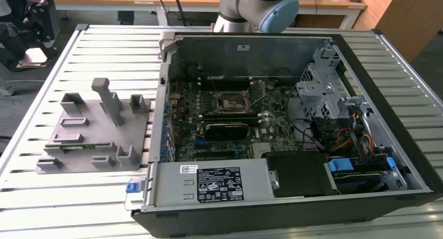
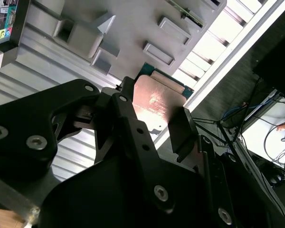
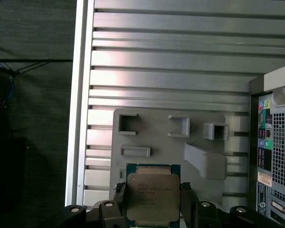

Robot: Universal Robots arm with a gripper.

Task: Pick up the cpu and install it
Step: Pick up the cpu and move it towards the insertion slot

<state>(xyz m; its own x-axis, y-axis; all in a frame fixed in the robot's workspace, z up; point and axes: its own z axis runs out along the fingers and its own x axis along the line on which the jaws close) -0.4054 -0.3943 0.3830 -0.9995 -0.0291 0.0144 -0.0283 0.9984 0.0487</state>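
Along the exterior view's left runs the long edge of the slatted aluminium counter (image 1: 104,52). In the first wrist view that edge (image 3: 80,95) lies to one side of the gripper (image 3: 153,200), with dark floor (image 3: 33,118) beyond it. A broad band of bare slats stretches ahead of the fingertips. Next comes the grey plastic fixture with upright posts and rectangular pockets (image 1: 97,130), which carries a thin green memory stick (image 1: 76,144) near its front. Both wrist views show this fixture (image 3: 171,147) directly past the gripper's tips. A narrow strip of counter separates it from the open black desktop computer case (image 1: 277,218). The case's perforated back panel (image 3: 275,142) stands on the gripper's other side, leaving free room only between panel and counter edge. Inside the case sits the dark square socket frame with a metal rim (image 1: 230,100), well apart from the gripper. Nearer the front lies a grey power supply box (image 1: 207,184), and a tangle of coloured cables (image 1: 346,140) lies toward the exterior view's right. The grey arm with a blue joint cap (image 1: 266,8) rises behind the case's rear wall. The black gripper (image 2: 154,118) is clamped on the small square cpu with a shiny metal top (image 3: 152,192). One finger (image 3: 119,199) presses each of two opposite edges, and the chip (image 2: 156,102) is held flat in front of the fixture's rim. It does not touch the fixture.
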